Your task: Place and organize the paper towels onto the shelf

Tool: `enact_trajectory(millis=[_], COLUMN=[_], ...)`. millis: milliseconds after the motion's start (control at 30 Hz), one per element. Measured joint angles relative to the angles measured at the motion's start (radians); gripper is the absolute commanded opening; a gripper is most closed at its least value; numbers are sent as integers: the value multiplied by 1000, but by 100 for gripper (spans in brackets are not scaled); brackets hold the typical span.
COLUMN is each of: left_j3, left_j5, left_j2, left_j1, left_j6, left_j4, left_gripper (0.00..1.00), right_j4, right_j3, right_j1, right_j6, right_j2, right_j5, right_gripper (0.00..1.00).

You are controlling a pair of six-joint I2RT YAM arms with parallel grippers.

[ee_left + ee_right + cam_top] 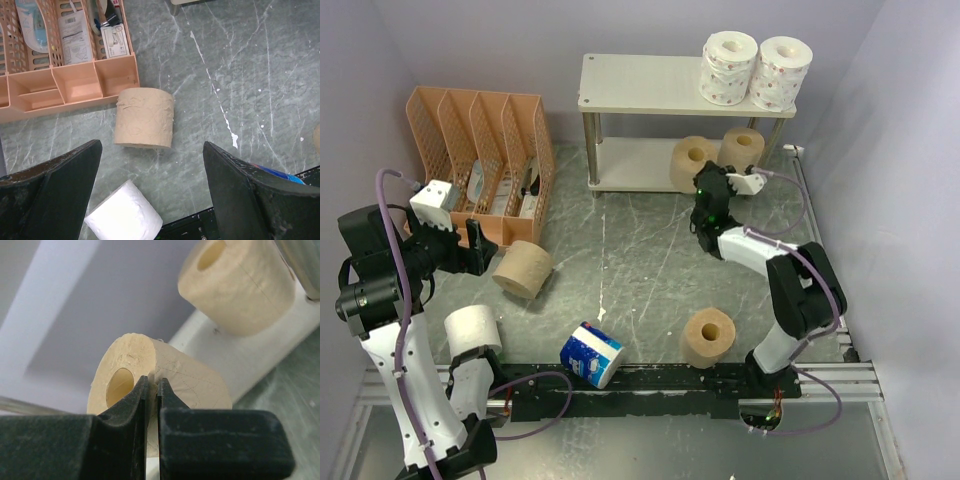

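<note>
No word or number here can be read. The blue-and-white wrapped roll (591,354) near the front edge of the desk (640,250) carries print, too small to make out. In the orange file organizer (75,82) at the far left, a white card (116,41) and a packet (74,32) bear lines of type, all blurred. The printed rolls (729,66) on the shelf (640,85) show only a pinkish pattern.

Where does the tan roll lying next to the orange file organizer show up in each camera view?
Top external: the tan roll lies left of centre, on its side, beside the orange organizer.
Left wrist: centre of the picture, just below the orange organizer.
Right wrist: not in it.
Shared landmark: the orange organizer.
</note>
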Motion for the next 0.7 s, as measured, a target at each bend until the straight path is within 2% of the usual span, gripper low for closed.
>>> enact_trajectory(millis=[333, 500, 700], left_j3=[0, -11, -32], left_j5=[2, 2, 2], left_j2=[-22, -13, 5], left_j1=[0, 0, 0], left_j6=[0, 0, 0], left_j4=[0, 10, 16], left_gripper=[94, 94, 94], right_j4=[-7, -19, -22], right_j3=[287, 330, 340], right_j1=[-159, -166, -169], right_j6=[94, 111, 109], right_j2=[259, 347, 363], right_j5=[-144, -192, -219], right_gripper=[0, 0, 0])
